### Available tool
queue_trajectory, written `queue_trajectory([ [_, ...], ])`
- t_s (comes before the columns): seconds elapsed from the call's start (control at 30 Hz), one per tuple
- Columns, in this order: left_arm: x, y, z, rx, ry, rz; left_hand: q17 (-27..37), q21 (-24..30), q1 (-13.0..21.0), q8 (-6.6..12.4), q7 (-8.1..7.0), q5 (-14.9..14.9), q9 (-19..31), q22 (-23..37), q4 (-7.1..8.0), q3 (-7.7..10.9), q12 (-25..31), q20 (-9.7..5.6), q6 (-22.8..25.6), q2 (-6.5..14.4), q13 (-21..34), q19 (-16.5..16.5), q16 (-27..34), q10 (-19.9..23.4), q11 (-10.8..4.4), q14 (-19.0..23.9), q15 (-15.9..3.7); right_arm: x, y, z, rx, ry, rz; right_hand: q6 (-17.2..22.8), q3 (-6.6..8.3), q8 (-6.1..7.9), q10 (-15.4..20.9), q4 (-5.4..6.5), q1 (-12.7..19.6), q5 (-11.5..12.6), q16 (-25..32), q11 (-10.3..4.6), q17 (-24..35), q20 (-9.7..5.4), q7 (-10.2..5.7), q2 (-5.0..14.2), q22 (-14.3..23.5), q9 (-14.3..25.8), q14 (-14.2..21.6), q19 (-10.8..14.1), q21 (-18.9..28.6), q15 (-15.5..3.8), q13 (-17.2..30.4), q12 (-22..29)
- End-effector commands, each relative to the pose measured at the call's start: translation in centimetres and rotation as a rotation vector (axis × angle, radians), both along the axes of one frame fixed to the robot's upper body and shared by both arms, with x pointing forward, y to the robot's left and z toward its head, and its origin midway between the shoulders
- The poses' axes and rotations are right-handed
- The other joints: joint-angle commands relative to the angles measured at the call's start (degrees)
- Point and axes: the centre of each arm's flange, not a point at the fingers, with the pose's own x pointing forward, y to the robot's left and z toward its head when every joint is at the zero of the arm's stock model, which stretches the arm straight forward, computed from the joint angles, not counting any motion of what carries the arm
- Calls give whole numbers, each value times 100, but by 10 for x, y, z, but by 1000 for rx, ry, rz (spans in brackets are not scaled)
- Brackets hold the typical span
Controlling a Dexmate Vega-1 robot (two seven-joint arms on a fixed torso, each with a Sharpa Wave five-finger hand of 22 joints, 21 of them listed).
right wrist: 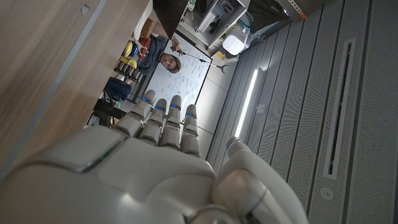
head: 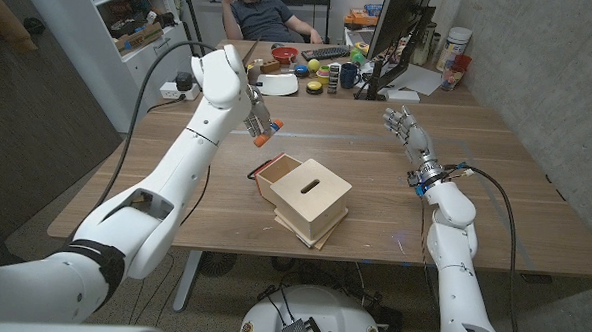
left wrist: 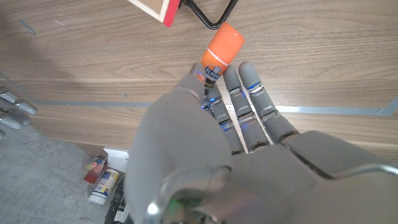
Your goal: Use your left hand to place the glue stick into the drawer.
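My left hand (head: 257,118) hangs above the table and holds an orange-capped glue stick (head: 261,139), cap pointing down. In the left wrist view the glue stick (left wrist: 219,55) sticks out past the fingers (left wrist: 249,99) toward the table. A light wooden drawer box (head: 308,199) sits mid-table below and to the right of that hand; its drawer (head: 273,174), red on the front, is pulled out with a black handle (head: 259,169). A corner of the drawer (left wrist: 163,9) and its black handle (left wrist: 208,15) show beyond the glue stick. My right hand (head: 408,134) stands raised over the right side, fingers apart, holding nothing.
At the table's far end stand a monitor (head: 397,35), a keyboard (head: 326,53), a white plate (head: 278,83), bowls, cups and small items. A person (head: 266,13) sits behind them. A cable (head: 490,185) trails from my right wrist.
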Motion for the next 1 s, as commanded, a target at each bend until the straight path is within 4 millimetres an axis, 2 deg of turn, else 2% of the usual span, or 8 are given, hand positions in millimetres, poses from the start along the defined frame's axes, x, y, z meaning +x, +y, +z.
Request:
queue_trajectory([
  [0.03, -14, -9, 2, 26, 22, -166, 116, 38, 200, -2, -33, 56, 16, -2, 144, 160, 41, 14, 10, 295, 9, -35, 23, 239, -232, 255, -872, -11, 9, -8, 20, -4, -26, 51, -37, 37, 58, 8, -25, 16, 17, -9, 16, -17, 1, 5, 12, 12, 43, 53, -18, 0, 12, 6],
  [0.47, -19, -12, 2, 12, 117, -332, 110, 76, 204, 7, -64, 61, 19, -53, 121, 166, 49, -2, 40, 301, 7, -70, 5, 246, -238, 261, -896, -18, 18, -12, 22, -12, -42, 55, -41, 37, 60, 9, -28, 19, 16, -1, 16, -16, -6, 3, 12, 11, 45, 62, -22, -4, 12, 4],
  [0.53, -21, -15, 3, 49, 89, -328, 113, 80, 202, 7, -67, 62, 19, -59, 122, 167, 47, -4, 41, 305, 6, -75, 5, 243, -254, 262, -895, -18, 19, -13, 31, -8, -42, 55, -42, 37, 62, 9, -28, 19, 16, -5, 16, -16, -4, 3, 12, 11, 44, 64, -22, -9, 12, 5],
  [0.6, -21, -14, 3, 9, 125, -389, 108, 87, 201, 6, -87, 62, 19, -66, 121, 168, 47, -4, 40, 307, 5, -79, -1, 240, -263, 261, -891, -18, 20, -13, 31, -6, -41, 53, -43, 36, 65, 9, -28, 19, 15, 0, 16, -18, -8, 3, 12, 11, 44, 66, -22, -12, 12, 6],
  [1.0, -35, -31, -2, 68, 133, -461, 84, 133, 173, -3, -146, 64, 19, -115, 136, 178, 50, -16, 15, 336, 10, -100, -41, 227, -321, 254, -912, -24, 23, -14, 39, -16, -48, 63, -50, 37, 70, 11, -33, 21, 18, -10, 17, -13, -6, -1, 11, 10, 58, 74, -28, -11, 11, 5],
])
